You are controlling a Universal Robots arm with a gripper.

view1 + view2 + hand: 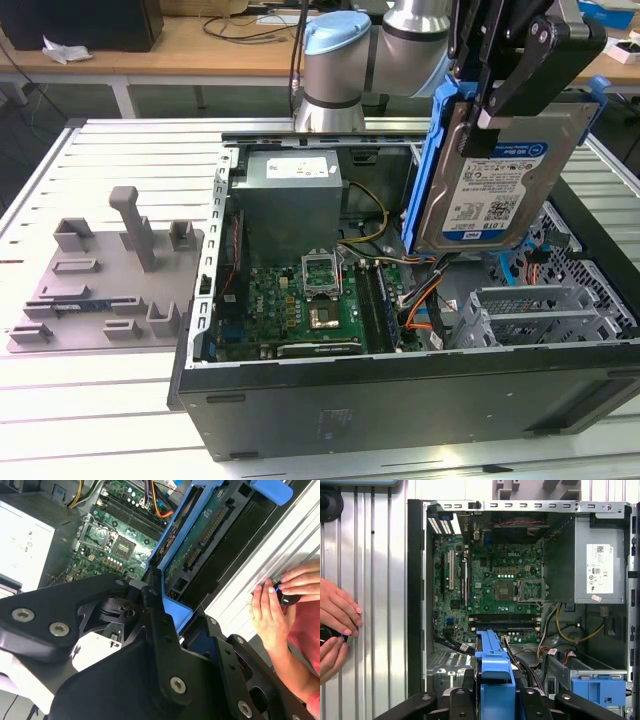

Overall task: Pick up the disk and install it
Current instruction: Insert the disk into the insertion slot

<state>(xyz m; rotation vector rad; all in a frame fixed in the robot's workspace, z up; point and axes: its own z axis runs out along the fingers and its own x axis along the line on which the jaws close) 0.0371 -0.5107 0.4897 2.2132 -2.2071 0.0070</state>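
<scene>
Exterior view, starting at its left: a grey moulded fixture plate [105, 290] lies on the slatted table [90, 420], just beside the open computer case [400, 410]. Inside the case, in the half nearer that plate, a grey power-supply box [290, 190] sits against the far wall, with the green motherboard [300, 305] in front of it. Over the case's other half hangs the disk [500, 180]. Its label faces the camera, the blue bracket frames it, and it is tilted steeply on edge, clear of the case floor and above the metal drive cage [540, 315]. The end effector [482, 105] pinches the disk near its upper end, black fingers closed on it. In both wrist views the bracket's edge sits between those fingers. In the first wrist view a person's hands [335, 630] rest on the table outside the case wall, apart from it, around a small dark object.
</scene>
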